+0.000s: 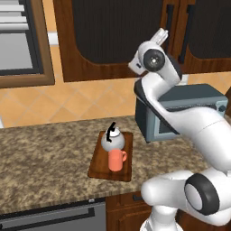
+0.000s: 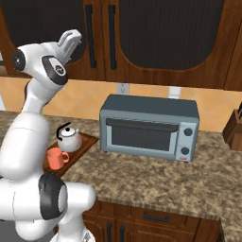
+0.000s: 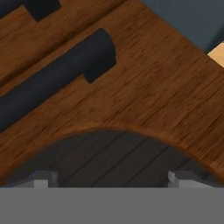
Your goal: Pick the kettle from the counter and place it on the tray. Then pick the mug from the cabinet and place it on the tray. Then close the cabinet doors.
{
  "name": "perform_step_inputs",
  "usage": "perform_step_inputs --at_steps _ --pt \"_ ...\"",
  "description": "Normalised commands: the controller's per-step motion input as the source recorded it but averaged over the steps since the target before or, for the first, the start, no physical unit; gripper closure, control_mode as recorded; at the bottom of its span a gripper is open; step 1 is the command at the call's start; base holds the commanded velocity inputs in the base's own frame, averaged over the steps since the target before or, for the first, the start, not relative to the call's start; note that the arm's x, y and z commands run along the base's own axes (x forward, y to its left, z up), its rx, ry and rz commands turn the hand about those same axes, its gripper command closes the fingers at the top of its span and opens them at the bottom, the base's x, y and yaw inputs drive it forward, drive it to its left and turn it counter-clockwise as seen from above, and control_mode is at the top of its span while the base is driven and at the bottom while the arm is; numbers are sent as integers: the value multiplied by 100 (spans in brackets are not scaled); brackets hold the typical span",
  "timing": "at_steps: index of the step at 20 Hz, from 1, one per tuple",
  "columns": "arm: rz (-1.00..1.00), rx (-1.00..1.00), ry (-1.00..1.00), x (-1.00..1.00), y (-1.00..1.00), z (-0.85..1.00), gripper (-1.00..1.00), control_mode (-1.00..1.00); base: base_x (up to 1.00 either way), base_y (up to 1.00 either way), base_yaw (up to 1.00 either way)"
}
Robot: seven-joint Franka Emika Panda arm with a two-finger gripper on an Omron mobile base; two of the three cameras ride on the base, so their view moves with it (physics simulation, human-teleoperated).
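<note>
The gripper (image 3: 107,177) stands with jaws wide and empty, pressed flat against a cabinet door (image 3: 144,100) (closing calls for a push, not a grasp). Far below the jaws, kettle (image 1: 113,139) and mug (image 1: 116,159) sit on the tray (image 1: 97,164).

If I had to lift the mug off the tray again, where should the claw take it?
Grip the mug across its round body from straight above. Its loop handle juts to the right in the left base view, and the kettle sits close behind it on the tray, so a side approach looks cramped; the nearer side is free.
</note>
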Motion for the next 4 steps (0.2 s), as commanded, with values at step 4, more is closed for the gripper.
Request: perform_step_inputs --at_steps 4 --pt "0 1 3 74 0 -16 -100 -100 0 0 0"
